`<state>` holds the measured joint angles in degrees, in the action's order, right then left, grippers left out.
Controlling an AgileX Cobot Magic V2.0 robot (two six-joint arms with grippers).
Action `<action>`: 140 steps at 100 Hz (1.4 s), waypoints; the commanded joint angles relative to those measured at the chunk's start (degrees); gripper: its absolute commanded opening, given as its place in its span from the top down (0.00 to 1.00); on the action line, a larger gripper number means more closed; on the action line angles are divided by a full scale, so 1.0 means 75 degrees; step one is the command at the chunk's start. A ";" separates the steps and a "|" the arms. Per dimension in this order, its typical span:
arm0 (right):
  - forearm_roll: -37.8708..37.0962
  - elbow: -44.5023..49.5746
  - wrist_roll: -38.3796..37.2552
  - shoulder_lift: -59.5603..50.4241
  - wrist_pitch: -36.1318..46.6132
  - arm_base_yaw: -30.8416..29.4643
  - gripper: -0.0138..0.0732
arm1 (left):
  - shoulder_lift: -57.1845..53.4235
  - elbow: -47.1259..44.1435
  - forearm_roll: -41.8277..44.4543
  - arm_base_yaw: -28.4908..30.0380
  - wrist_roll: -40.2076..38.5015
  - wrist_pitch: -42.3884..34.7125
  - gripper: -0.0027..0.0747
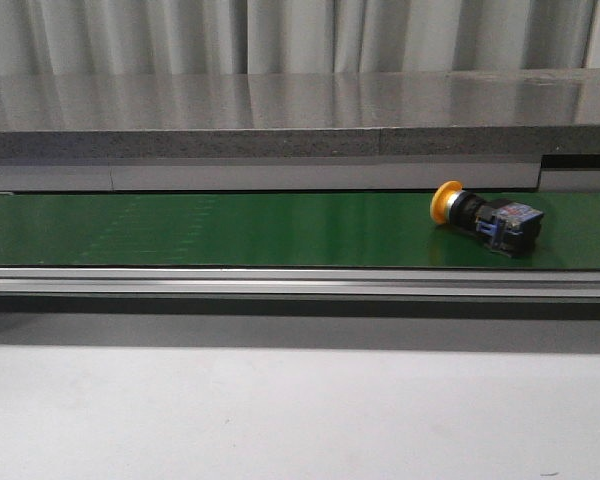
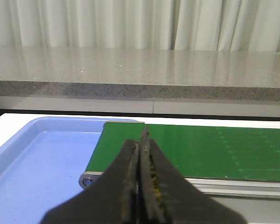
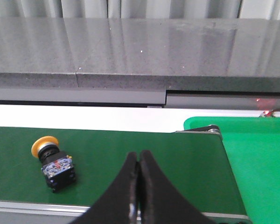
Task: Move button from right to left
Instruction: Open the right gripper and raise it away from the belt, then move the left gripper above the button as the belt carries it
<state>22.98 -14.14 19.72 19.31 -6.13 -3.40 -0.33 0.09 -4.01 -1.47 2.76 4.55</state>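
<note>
The button (image 1: 485, 215) lies on its side on the green conveyor belt (image 1: 230, 230), toward the right, its yellow-orange cap pointing left and its black body with blue and red marks to the right. In the right wrist view the button (image 3: 53, 163) rests on the belt, off to one side of my right gripper (image 3: 139, 156), which is shut and empty. My left gripper (image 2: 141, 140) is also shut with nothing in it, hovering over the belt's left end. Neither gripper shows in the front view.
A blue tray (image 2: 32, 158) sits just beyond the belt's left end. A bright green surface (image 3: 256, 158) lies past the belt's right end. A grey stone ledge (image 1: 300, 115) runs behind the belt, and a metal rail (image 1: 300, 285) along its front.
</note>
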 commanded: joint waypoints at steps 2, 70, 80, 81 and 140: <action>-0.0046 -0.0049 0.0044 -0.0096 0.0911 0.0005 0.92 | -0.0227 -0.0342 -0.0074 0.0019 -0.0029 -0.0704 0.99; -0.0181 0.0027 0.0044 -0.0104 0.1151 0.0005 0.92 | -0.0227 -0.0342 -0.0074 0.0019 -0.0029 -0.0704 0.99; -0.0181 0.0027 0.0044 -0.0104 0.1151 0.0005 0.92 | -0.0227 -0.0342 -0.0074 0.0019 -0.0029 -0.0704 0.99; -0.0181 0.0027 0.0044 -0.0104 0.1151 0.0005 0.92 | -0.0227 -0.0342 -0.0074 0.0019 -0.0029 -0.0704 0.99; -0.0182 0.0027 0.0044 -0.0104 0.1086 0.0005 0.92 | -0.0227 -0.0323 -0.0188 0.0019 -0.0045 -0.0739 0.99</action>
<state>22.06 -12.36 19.72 18.29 -1.92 -3.40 -0.33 0.09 -4.12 -1.47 2.76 4.17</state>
